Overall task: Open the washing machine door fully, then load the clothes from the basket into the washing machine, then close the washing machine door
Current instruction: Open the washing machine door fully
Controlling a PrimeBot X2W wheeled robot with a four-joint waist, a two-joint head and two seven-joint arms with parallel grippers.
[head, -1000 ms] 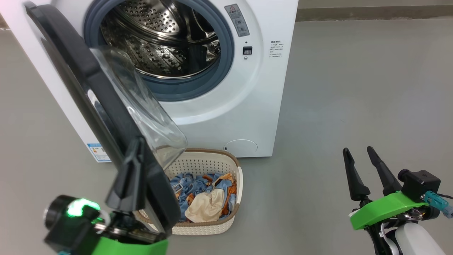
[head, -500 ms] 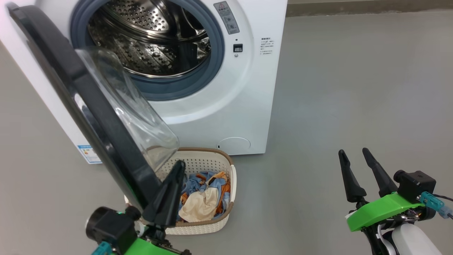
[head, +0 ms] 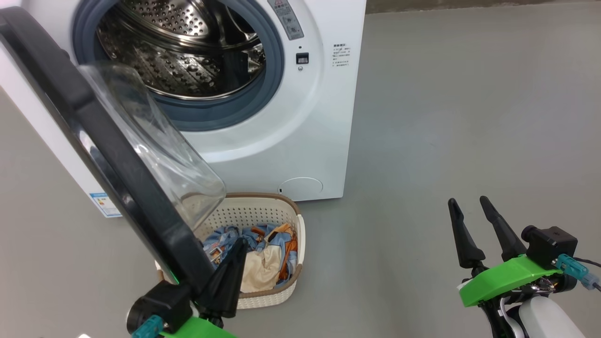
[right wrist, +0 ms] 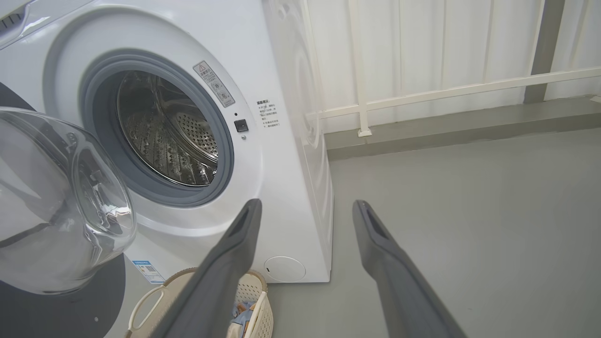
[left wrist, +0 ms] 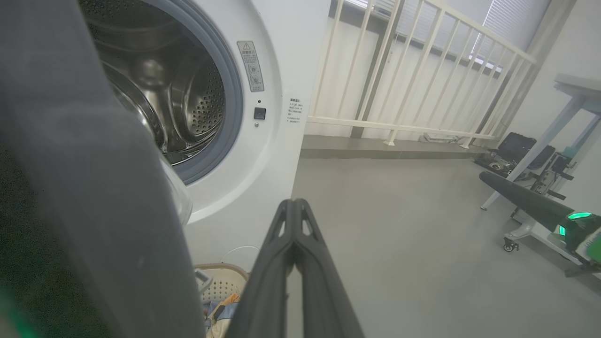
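The washing machine (head: 291, 122) stands with its steel drum (head: 178, 56) exposed. Its washing machine door (head: 164, 239) hangs open on the left, black rim edge-on, glass bowl (head: 155, 155) bulging toward the basket. The cream basket (head: 263, 213) sits on the floor below the opening, holding blue-orange and cream clothes (head: 265, 256). My left gripper (head: 240, 244) is shut with nothing in it, lying along the inner side of the door's lower rim, over the basket. In the left wrist view the gripper (left wrist: 293, 204) points past the dark door (left wrist: 94, 211). My right gripper (head: 468, 202) stands open at lower right, away from everything.
Grey floor (head: 446, 117) spreads to the right of the machine. A white railing (left wrist: 422, 70) runs behind it. At the far right of the left wrist view stand a table leg (left wrist: 540, 155) and some equipment.
The head camera has shifted, sliding the whole scene left and up. My shut left gripper has moved from over the door's rim to its inner side by the basket. The right arm is unchanged.
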